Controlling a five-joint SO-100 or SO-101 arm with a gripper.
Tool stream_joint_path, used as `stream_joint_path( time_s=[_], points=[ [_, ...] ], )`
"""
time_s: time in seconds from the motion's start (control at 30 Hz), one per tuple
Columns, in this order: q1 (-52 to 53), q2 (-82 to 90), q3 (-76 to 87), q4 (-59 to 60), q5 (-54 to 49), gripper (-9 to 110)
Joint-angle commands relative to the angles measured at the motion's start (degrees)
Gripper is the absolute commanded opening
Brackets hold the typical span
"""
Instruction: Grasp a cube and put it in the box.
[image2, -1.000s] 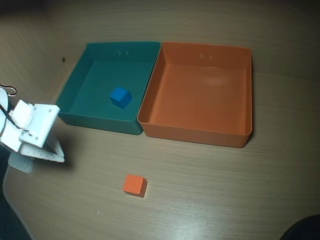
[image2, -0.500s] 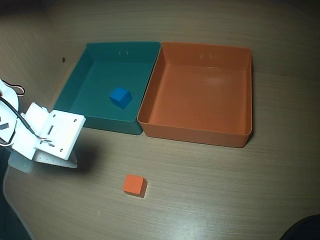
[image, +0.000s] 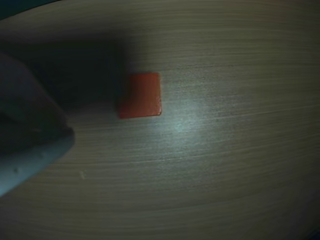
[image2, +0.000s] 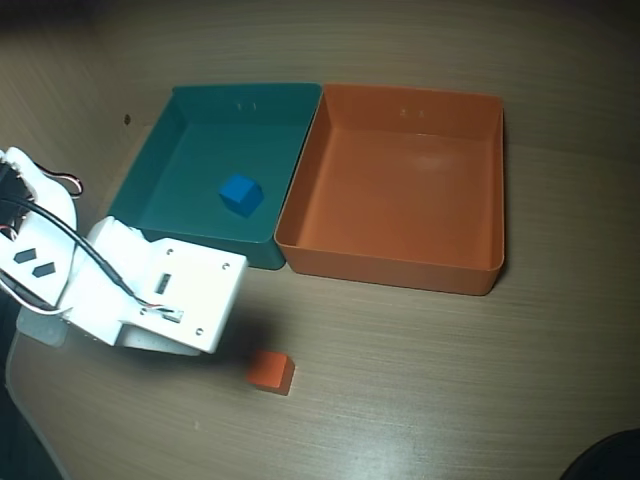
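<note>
Here, in the overhead view, I am hovering my white wrist housing (image2: 165, 295) beside the cube (image2: 269, 369), which is lying on the bare table (image2: 420, 380), well apart from the box (image2: 400, 190); the box is standing empty, touching the teal tray (image2: 170, 190) that is holding the blue cube (image2: 240, 194). In the wrist view the cube (image: 141, 95) is sitting partly in my shadow, with one finger (image: 30, 150) blurred at the left edge; I cannot tell whether my jaws are parted. To do the approach well, I judge I should be centring the cube between the fingers, squaring them to two opposite faces, then descending.
</note>
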Motion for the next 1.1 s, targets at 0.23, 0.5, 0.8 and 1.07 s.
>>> stream_joint_path(
  time_s=[0.23,0.5,0.8,1.07],
  points=[
    [-2.20,-8.61,-11.87,0.18,0.18,-4],
    [-2.99,-12.30,-11.78,0.35,-0.18,-4],
    [-3.08,-14.85,-12.13,0.35,-0.62,-4],
    [-2.72,-14.94,-12.22,3.87,-8.09,-4]
  ],
)
